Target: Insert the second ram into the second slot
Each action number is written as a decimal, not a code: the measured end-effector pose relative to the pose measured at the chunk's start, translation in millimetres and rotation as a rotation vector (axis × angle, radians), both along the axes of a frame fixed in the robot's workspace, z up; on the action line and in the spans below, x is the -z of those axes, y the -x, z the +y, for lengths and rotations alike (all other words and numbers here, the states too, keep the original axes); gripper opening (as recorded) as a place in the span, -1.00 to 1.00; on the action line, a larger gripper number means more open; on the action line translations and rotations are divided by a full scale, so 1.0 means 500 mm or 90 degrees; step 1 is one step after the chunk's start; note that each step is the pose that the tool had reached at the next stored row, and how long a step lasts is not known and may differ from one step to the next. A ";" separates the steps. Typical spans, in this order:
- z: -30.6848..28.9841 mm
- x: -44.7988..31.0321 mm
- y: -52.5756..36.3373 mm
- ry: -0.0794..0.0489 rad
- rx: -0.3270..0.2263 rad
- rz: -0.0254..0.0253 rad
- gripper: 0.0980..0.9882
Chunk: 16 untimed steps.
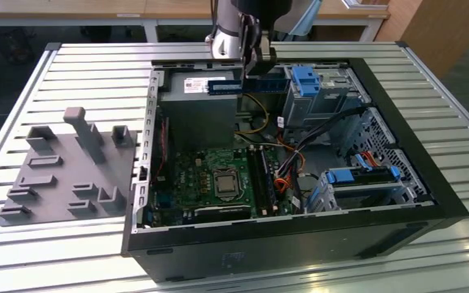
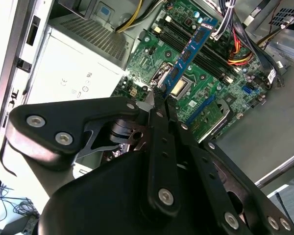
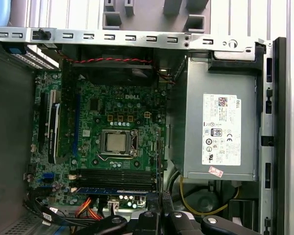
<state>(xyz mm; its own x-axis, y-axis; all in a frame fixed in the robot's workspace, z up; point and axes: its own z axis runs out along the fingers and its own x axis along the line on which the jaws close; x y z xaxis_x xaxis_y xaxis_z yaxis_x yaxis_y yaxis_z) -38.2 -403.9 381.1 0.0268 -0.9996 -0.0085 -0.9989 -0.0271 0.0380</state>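
Second ram (image 1: 222, 87) is up in the air now, a long, thin, flat blue circuit-board stick with a pale label on its face. In the second wrist view it (image 2: 186, 54) shows a row of dark chips down the blue board. The black two-fingered gripper (image 1: 253, 68) has it pinched, fingers pressed together on the board's flat sides. The stick is carried over the grey metal power supply box (image 1: 193, 113) at the far end of the open black computer case (image 1: 300, 244), well clear of the green motherboard (image 1: 210, 177) below. Its long axis runs level across the exterior view, left to right, so the second ram sits crosswise to the long black memory slots (image 3: 112, 176). A thin blue strip (image 3: 110, 190) lies alongside those slots in the first wrist view.
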 end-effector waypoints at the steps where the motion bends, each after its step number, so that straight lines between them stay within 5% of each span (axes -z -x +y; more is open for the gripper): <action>1: -0.001 0.000 0.000 0.000 0.000 0.0000 -0.91; 16: -0.010 0.000 0.000 0.002 0.000 0.0000 -0.91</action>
